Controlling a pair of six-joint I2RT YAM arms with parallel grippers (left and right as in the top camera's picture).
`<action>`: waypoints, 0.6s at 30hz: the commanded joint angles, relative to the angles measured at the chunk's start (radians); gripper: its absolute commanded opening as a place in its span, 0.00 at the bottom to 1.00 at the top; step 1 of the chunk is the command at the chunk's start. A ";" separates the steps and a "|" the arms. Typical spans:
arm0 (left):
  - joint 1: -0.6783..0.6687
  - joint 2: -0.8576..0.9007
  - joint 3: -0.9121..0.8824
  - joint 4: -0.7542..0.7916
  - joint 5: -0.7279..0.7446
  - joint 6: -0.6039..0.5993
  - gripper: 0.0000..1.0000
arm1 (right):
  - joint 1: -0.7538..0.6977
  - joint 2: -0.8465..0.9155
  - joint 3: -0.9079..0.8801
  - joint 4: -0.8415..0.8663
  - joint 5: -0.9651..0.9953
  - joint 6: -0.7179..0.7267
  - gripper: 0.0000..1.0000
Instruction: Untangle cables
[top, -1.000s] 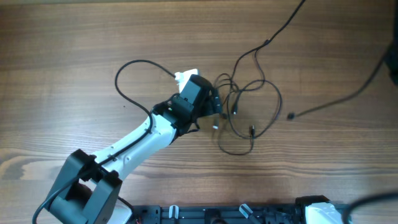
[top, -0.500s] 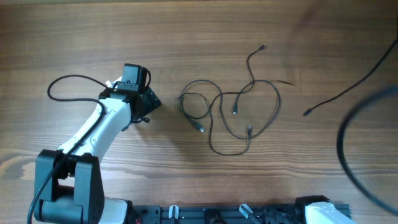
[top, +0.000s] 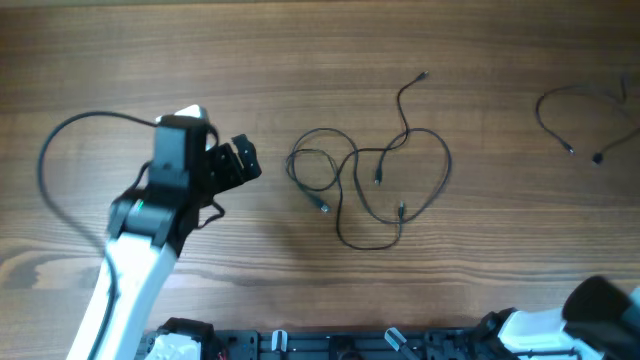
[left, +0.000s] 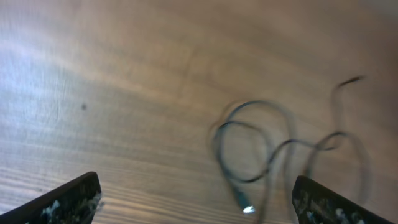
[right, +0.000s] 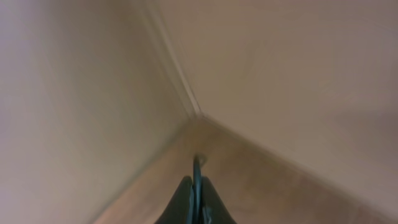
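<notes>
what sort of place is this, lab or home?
Probably a robotics lab bench: bare wood-grain table, white-and-black robot arm based at its near edge, thin black cables laid out on it.

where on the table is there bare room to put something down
Bare wood lies along the far edge above the left gripper, and between the tangled thin black cables and the loose black cord at far right. Crowded around the tangle, at the left arm and along the near edge.

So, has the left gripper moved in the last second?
Yes. The left gripper has drawn back leftward across the table, clear of the cables.
</notes>
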 joint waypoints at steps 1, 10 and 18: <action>-0.004 -0.163 0.003 -0.026 0.024 0.023 1.00 | -0.105 0.085 0.005 -0.064 -0.163 0.143 0.04; -0.004 -0.252 0.003 -0.095 0.024 0.023 1.00 | -0.128 0.264 0.003 -0.208 -0.202 0.130 0.54; -0.004 -0.248 0.003 -0.095 0.024 0.023 1.00 | -0.069 0.296 0.003 -0.307 -0.481 -0.136 1.00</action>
